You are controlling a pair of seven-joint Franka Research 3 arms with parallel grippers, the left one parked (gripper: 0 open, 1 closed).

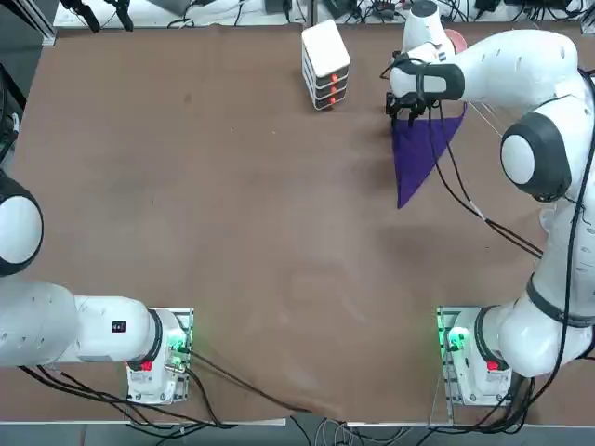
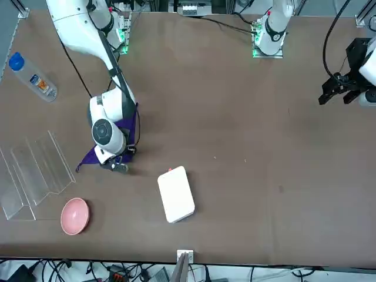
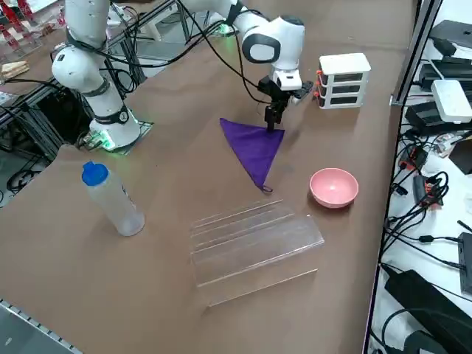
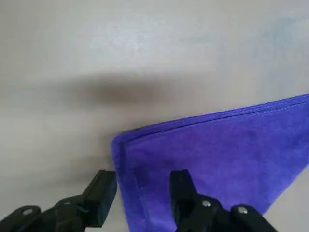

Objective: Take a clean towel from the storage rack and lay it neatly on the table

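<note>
Right side view, near to far. Storage rack [image 3: 254, 247] sits nearest on the brown desk [image 3: 147, 280], clear acrylic, lying empty of cloth. Just to its left a clear plastic bottle [image 3: 112, 199] with blue cap, standing upright. Beyond the rack on the right, small pink bowl [image 3: 334, 186], apart from the rack.

Next back: towel [image 3: 254, 147], deep purple, off the rack and lying on the desk folded into a triangle shape, narrow tip pointing toward the rack and bowl, wide edge toward the arm. In the top view the towel [image 1: 420, 153] shows as a triangle with its point toward the robot's side.

Right claw [image 3: 274, 112] hangs straight down over the towel's far corner, near the wide edge. Wrist view: claw [image 4: 140, 188] is spread partly open, one finger on the bare desk side of the towel's folded corner, the other over the purple cloth; towel [image 4: 217, 159] edge runs between them. Nothing clamped; cloth looks flat on the desk, not lifted. Can't tell if fingertips touch the desk.

Farthest: white stacked box [image 3: 344, 80] with orange marks, beyond and to the right of the claw, not touching the towel. In the front view the claw [image 2: 116, 165] sits between the rack [image 2: 32, 173] and the white box [image 2: 176, 194].
</note>
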